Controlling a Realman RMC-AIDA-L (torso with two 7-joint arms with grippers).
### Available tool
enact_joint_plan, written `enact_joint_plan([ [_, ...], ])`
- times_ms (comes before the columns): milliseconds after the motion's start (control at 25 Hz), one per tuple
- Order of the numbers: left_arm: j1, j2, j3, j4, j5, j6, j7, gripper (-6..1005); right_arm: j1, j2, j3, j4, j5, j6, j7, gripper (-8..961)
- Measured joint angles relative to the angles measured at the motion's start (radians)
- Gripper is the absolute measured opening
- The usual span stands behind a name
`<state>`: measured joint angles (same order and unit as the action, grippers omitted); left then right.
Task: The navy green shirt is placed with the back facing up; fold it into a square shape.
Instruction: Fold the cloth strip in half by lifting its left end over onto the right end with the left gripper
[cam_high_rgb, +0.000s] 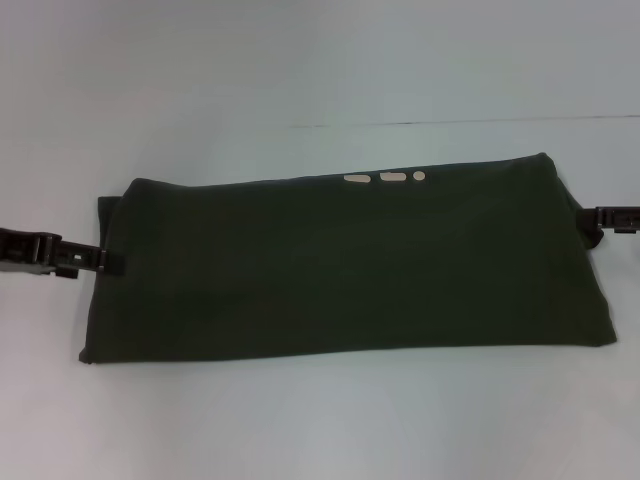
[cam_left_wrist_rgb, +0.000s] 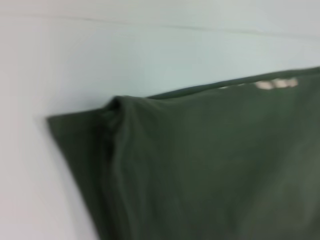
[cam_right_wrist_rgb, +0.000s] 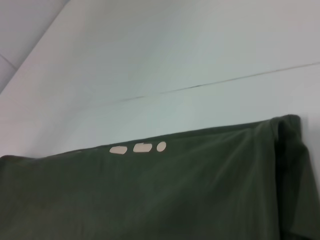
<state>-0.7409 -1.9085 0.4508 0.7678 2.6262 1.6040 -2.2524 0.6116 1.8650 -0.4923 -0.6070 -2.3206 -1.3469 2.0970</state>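
Note:
The navy green shirt (cam_high_rgb: 340, 270) lies on the white table as a long, wide band, plain side up. Bits of cream lettering (cam_high_rgb: 385, 179) peek out along its far edge. My left gripper (cam_high_rgb: 100, 262) is at the shirt's left end, hovering above the cloth edge about halfway along it. At the right end, beside the upper corner, sits my right gripper (cam_high_rgb: 600, 218). The left wrist view shows the shirt (cam_left_wrist_rgb: 210, 165) with a bunched ridge near its end. In the right wrist view the shirt (cam_right_wrist_rgb: 150, 195) fills the lower part, with the lettering (cam_right_wrist_rgb: 142, 148) at its edge.
The white table (cam_high_rgb: 300, 60) runs beyond the shirt on the far and near sides. A thin seam line (cam_high_rgb: 450, 123) crosses the table behind the shirt.

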Motion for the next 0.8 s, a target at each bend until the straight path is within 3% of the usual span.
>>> enact_joint_plan([
  [280,0.048,-0.003,-0.063,-0.008,-0.040,0.108,-0.072,867,0.013,-0.007,0.000,0.001,-0.001,0.005,0.000,929],
  [800,0.122,-0.004,-0.089,-0.072,-0.041,0.090,-0.181,892,0.029,-0.004,-0.034,0.009,0.001,0.001,-0.020,927],
])
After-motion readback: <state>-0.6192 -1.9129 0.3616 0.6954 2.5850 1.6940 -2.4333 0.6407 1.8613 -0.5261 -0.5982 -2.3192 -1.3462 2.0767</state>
